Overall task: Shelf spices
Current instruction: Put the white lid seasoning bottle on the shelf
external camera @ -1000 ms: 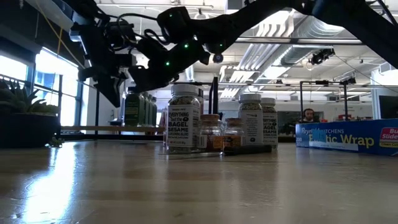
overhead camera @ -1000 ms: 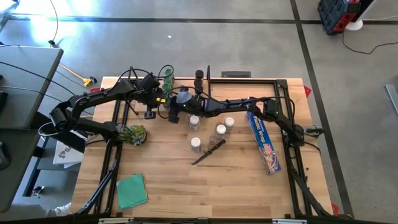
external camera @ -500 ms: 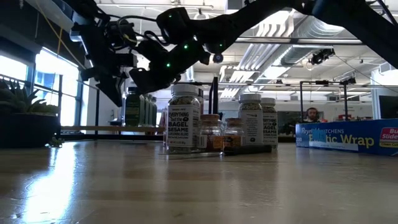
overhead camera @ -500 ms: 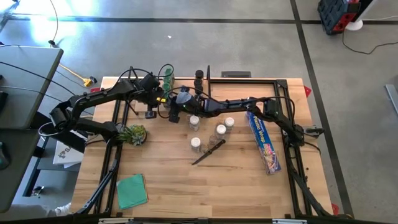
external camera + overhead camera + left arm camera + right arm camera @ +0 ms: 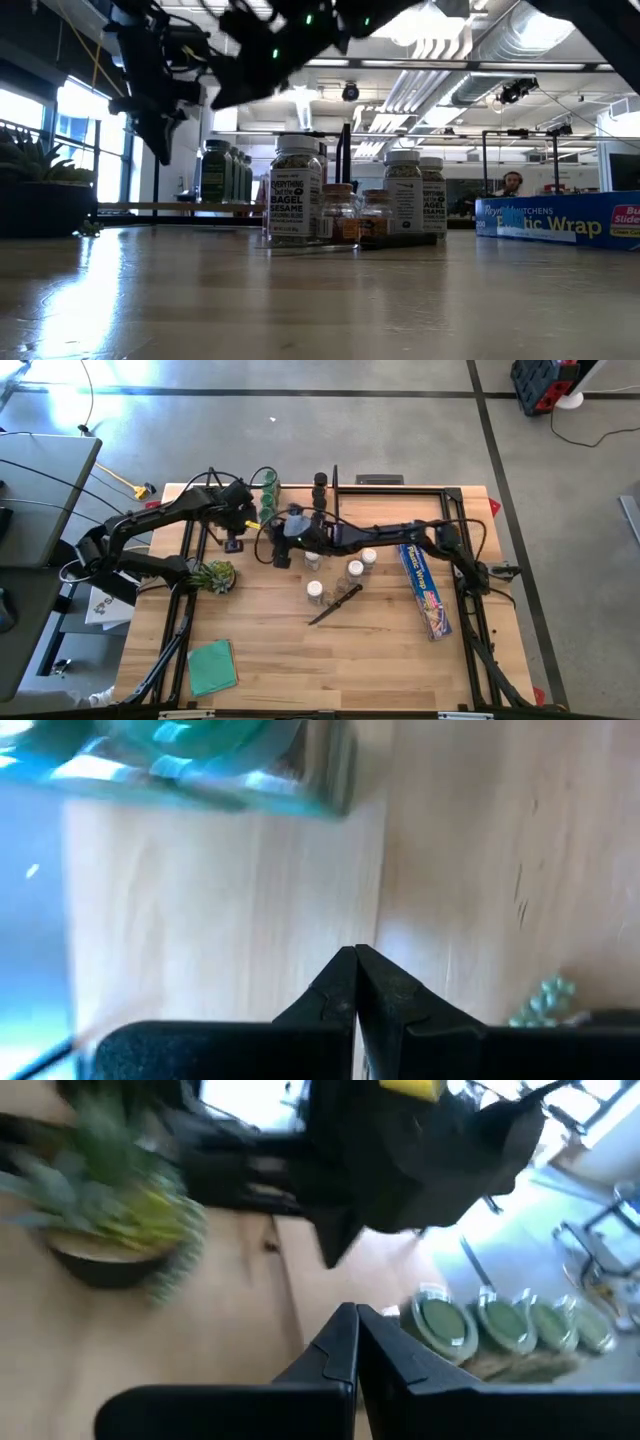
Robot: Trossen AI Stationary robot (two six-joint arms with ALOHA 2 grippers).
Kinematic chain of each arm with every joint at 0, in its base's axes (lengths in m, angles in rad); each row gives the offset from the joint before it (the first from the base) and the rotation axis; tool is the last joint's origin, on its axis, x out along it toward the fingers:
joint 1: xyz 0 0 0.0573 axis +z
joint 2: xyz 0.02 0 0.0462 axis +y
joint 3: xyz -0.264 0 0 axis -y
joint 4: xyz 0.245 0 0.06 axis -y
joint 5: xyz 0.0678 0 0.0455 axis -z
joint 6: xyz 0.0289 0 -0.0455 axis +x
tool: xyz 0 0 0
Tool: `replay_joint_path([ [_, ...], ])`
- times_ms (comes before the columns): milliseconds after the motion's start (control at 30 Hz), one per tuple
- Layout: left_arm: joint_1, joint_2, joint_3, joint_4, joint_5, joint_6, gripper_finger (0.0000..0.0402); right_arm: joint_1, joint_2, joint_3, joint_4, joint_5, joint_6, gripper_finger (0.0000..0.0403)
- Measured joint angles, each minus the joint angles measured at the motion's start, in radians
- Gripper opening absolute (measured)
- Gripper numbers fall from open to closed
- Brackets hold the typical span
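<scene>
Landmark: the black upright rod (image 5: 335,478) at the shelf's end near the middle of the table's far edge; every place below is given from it.
Shelf: the pale plank shelf (image 5: 150,208) runs from the rod toward the left arm's side, along the far edge of the table (image 5: 300,660).
Spices already shelved: a row of green-capped jars (image 5: 505,1323) stands on the plank, on the left-arm side of the rod; a few dark-capped jars stand just beside the rod.
Spices still on the table: a cluster of white-capped jars (image 5: 355,568) stands nearer the camera than the rod, with the tall sesame jar (image 5: 296,190) at its front in the low view.
Left end effector (image 5: 355,965): fingers pressed together, nothing held, over bare wood close to the green-capped row.
Right end effector (image 5: 357,1325): fingers likewise together and empty (it hangs on the left-arm side of the rod and the table cluster, pointing toward the potted plant (image 5: 120,1200)).
Handling: the jars look rigid, smooth-walled and light, probably glass, so slippery and breakable if knocked over; tall ones tip easily.
Where to hold: across the cylinder's body just under the cap, fingers square to the wall, picking an outer jar of the cluster first so neighbours are not nudged.
Clutter: a knife (image 5: 335,605) lies beside the cluster, and a blue wrap box (image 5: 425,588) farther toward the right arm's side.
</scene>
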Motion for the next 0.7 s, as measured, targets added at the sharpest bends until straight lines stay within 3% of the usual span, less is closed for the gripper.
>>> replay_joint_path([
  [100,-0.022,-0.071,0.007,-0.016,0.035,-0.052,0.0000,0.046,-0.068,0.000,-0.037,0.000,-0.024,0.0000],
  [233,-0.059,-0.175,0.008,-0.001,0.244,-0.085,0.0000,0.105,-0.143,0.000,-0.062,0.003,-0.025,0.0000],
  [333,-0.080,-0.241,0.008,0.021,0.334,-0.114,0.0000,0.145,-0.176,0.000,-0.101,0.010,-0.025,0.0000],
  [700,-0.107,-0.352,0.008,0.066,0.336,-0.266,0.0000,0.205,-0.227,0.000,-0.077,0.011,-0.105,0.0000],
])
